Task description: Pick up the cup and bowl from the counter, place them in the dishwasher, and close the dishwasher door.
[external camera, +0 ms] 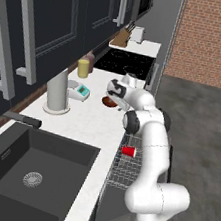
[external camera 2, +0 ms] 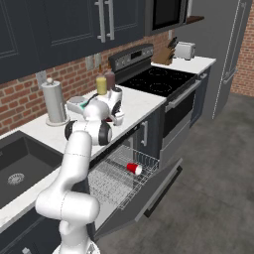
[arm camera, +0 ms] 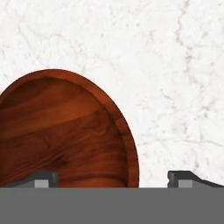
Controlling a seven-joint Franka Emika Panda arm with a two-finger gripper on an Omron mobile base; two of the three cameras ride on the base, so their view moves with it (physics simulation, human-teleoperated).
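The dark reddish-brown bowl (arm camera: 65,131) sits on the white counter (external camera: 88,119), partly behind my hand in the left base view (external camera: 107,101). My gripper (arm camera: 113,178) hangs open just above it. One fingertip (arm camera: 41,178) is over the bowl's inside and the other is over bare counter, so the jaws straddle the rim without touching it. The red cup (external camera: 128,151) lies on its side in the silver wire rack (external camera 2: 111,181) of the dishwasher. The dishwasher door (external camera 2: 151,196) hangs open, folded down toward the floor.
A tall grey cylinder (external camera: 58,91), a small white and teal device (external camera: 80,91) and a yellow jar (external camera: 82,68) stand along the wall behind the bowl. The black sink (external camera: 33,166) is to the left and the black cooktop (external camera: 125,62) is farther along the counter.
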